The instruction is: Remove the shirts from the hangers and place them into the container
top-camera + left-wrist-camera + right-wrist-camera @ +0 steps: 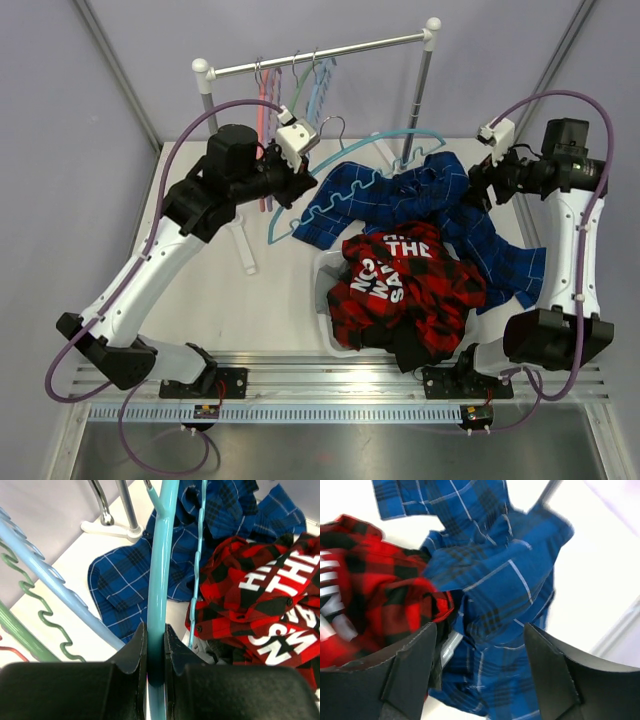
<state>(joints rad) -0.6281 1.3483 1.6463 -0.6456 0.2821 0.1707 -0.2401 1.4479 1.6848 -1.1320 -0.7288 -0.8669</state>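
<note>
Shirts lie heaped together: the red-and-black plaid shirt (405, 285) fills the white basket (325, 300) near the front of the table (220, 290), and the blue plaid shirt (420, 190) sprawls behind it and down its right side. The left gripper (156, 647) is clamped on the teal hanger (161, 555), which crosses over the blue cloth. The right gripper (480, 645) hangs above that shirt, jaws wide apart, holding nothing.
</note>
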